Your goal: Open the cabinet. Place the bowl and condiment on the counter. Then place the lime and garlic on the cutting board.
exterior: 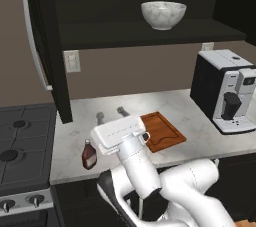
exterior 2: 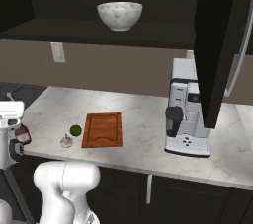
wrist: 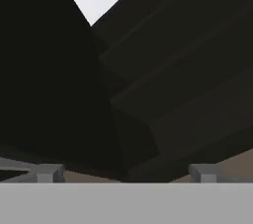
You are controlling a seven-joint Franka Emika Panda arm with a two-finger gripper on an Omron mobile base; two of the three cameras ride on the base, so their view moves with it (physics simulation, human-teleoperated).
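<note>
The cabinet stands open, the marbled bowl alone on its shelf. On the counter the condiment bottle stands at the front edge near the stove. The cutting board lies mid-counter, with the lime and garlic just off its left edge. The gripper hangs above the counter, fingers spread wide, holding nothing. A coffee machine sits toward the right.

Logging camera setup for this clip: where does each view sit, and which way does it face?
Left base view: behind-left, over the arm at the condiment on the counter; gripper open.
Right base view: behind-right; cutting board, lime, garlic.
Hand view: tilted up at the cabinet.
Both base views share the bowl.
</note>
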